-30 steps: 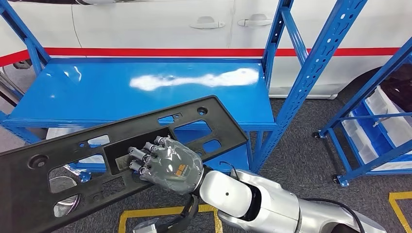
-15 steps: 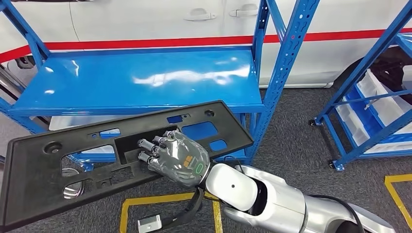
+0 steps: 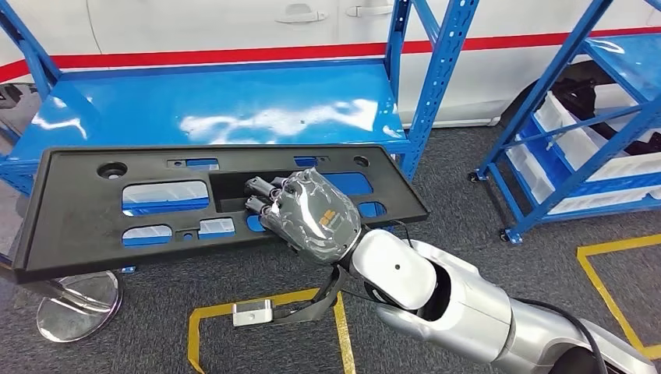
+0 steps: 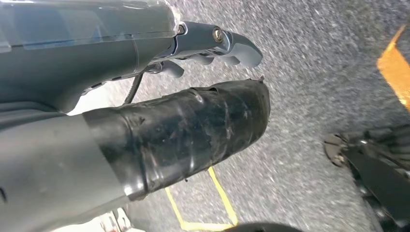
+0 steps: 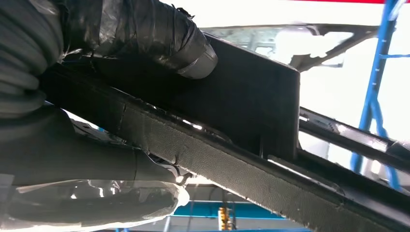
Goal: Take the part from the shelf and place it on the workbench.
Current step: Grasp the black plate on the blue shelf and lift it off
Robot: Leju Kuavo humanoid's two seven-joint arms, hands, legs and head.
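Note:
A long black plastic panel (image 3: 86, 210) with several cut-outs hangs level in front of the blue shelf (image 3: 234, 109), clear of its top board. My right hand (image 3: 312, 214) grips the panel at a recess near its middle, fingers hooked into the recess. In the right wrist view the taped thumb (image 5: 145, 29) presses on the panel (image 5: 251, 111) from one side while the fingers (image 5: 87, 159) clamp the other. My left hand (image 4: 121, 72) hangs over the grey floor with its fingers loosely apart and nothing in it.
A second blue rack (image 3: 546, 101) with white bins (image 3: 577, 140) stands at the right. Behind the shelf is a white car body (image 3: 234, 31) with a red stripe. On the carpet lie yellow tape lines (image 3: 257, 308) and a round metal base (image 3: 78, 304).
The whole picture has shifted left as the camera turned. The panel, tilted down at its left end before, now lies level in my right hand.

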